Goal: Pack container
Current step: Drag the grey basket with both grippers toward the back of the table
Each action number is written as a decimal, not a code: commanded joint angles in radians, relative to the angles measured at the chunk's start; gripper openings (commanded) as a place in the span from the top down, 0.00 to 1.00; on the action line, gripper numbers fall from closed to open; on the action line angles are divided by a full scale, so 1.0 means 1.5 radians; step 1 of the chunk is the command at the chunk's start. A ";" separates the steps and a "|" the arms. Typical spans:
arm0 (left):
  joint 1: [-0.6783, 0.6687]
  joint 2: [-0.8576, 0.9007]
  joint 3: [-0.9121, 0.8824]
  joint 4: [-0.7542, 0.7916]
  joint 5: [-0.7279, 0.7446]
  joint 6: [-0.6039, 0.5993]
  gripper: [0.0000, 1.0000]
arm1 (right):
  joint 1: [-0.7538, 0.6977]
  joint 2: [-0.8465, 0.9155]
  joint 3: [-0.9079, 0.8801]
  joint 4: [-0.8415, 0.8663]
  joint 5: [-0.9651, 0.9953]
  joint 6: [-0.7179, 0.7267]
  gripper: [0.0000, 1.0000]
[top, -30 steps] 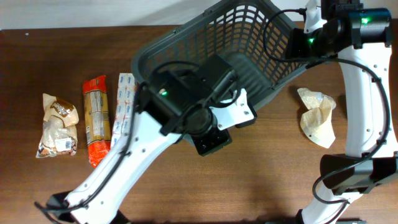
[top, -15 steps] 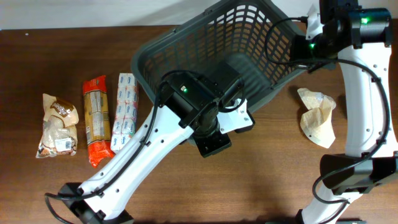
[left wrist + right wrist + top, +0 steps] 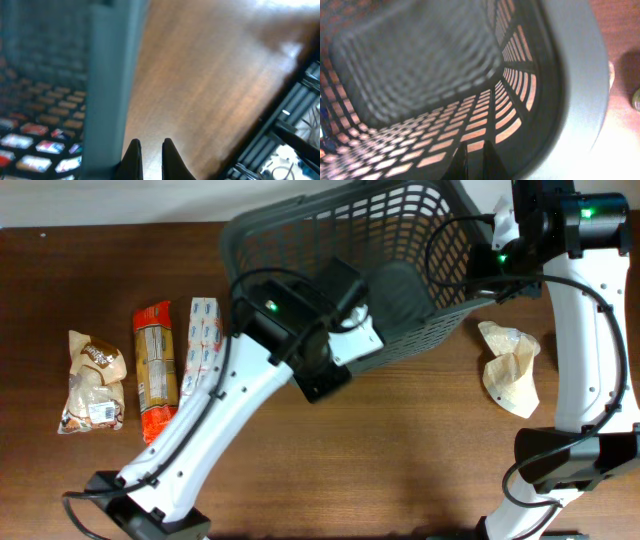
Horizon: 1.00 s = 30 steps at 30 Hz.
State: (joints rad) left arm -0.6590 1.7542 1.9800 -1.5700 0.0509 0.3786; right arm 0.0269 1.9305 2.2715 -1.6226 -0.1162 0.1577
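Observation:
The container [image 3: 300, 220], a large dark grey lattice basket, stands tilted at the back centre-right of the table, with its opening towards the camera. My left gripper [image 3: 150, 152] is outside it on the near side. The fingers are close together with only bare wood between them, and the left finger touches the basket's thick rim [image 3: 107, 75]. My right gripper [image 3: 476, 155] is at the basket's right side [image 3: 497, 242], its fingers close together on the lattice wall just inside the rim [image 3: 580, 75]. The basket looks empty.
On the left lie a bagged bread item [image 3: 93, 380], an orange-red packet [image 3: 154, 370] and a white-and-blue pack [image 3: 200, 345]. A crumpled beige paper bag [image 3: 510, 365] lies at the right, near the right arm. The left arm spans the table's middle.
The basket has shifted towards the far edge and its left end has swung back. My left wrist moved up and left along its near rim. The right arm has hardly moved.

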 commanded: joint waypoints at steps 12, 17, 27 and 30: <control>0.110 0.003 -0.003 0.082 -0.019 0.005 0.98 | 0.004 0.005 0.010 -0.050 0.011 -0.053 0.96; 0.119 -0.001 0.006 0.067 -0.020 0.006 0.98 | 0.004 0.005 0.011 -0.043 0.009 -0.068 0.96; 0.175 -0.057 0.215 0.065 -0.099 -0.132 0.87 | -0.027 -0.029 0.112 0.044 -0.042 -0.057 0.96; 0.235 -0.071 0.269 0.064 -0.094 -0.176 0.79 | -0.071 -0.030 0.166 0.053 -0.035 -0.048 0.96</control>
State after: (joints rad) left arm -0.3794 1.7084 2.3093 -1.4689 -0.0528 0.2302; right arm -0.0185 1.9278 2.4466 -1.5478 -0.1650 0.0711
